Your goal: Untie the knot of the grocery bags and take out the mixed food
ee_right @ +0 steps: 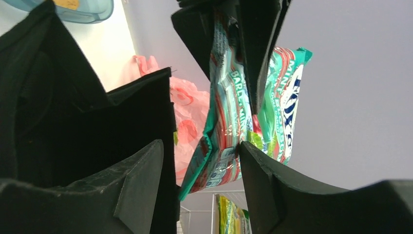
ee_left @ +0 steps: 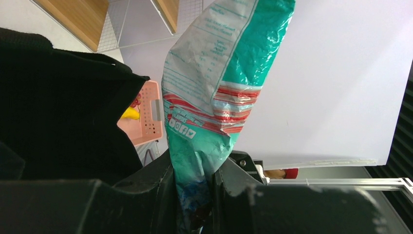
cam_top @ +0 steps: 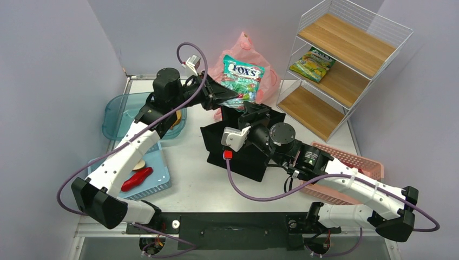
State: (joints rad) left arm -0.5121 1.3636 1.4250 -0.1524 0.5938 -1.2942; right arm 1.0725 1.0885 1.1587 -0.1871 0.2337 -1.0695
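1. At the worktop's (cam_top: pixel 195 187) left edge, a blue basket (cam_top: pixel 158 187) holds a red chilli pepper (cam_top: pixel 136 179). It looks like the drop-off place for unpacked food. A teal tub (cam_top: pixel 115 116) sits just behind it.
2. The left end effector (ee_left: pixel 195 180) is clamped on the bottom edge of a Fox's mint packet (cam_top: pixel 242 76). It holds the packet upright in the air, clear of everything, probably so it can be carried away or passed across.
3. The pink grocery bag (cam_top: pixel 244 44) stands at the back, right behind the packet. Its knot is hidden, so I cannot tell whether it is tied.
4. A black tote (cam_top: pixel 246 160) stands mid-worktop. Over it the right end effector (ee_right: pixel 200 145) points up at the packet with its jaws apart, gripping nothing. It seems lined up to receive or steady the packet.
5. Further right lies a pink basket (cam_top: pixel 369 165), beside the right arm. A wire shelf (cam_top: pixel 354 32) stands at the back right, with a yellow-green snack packet (cam_top: pixel 312 64) on its middle board.
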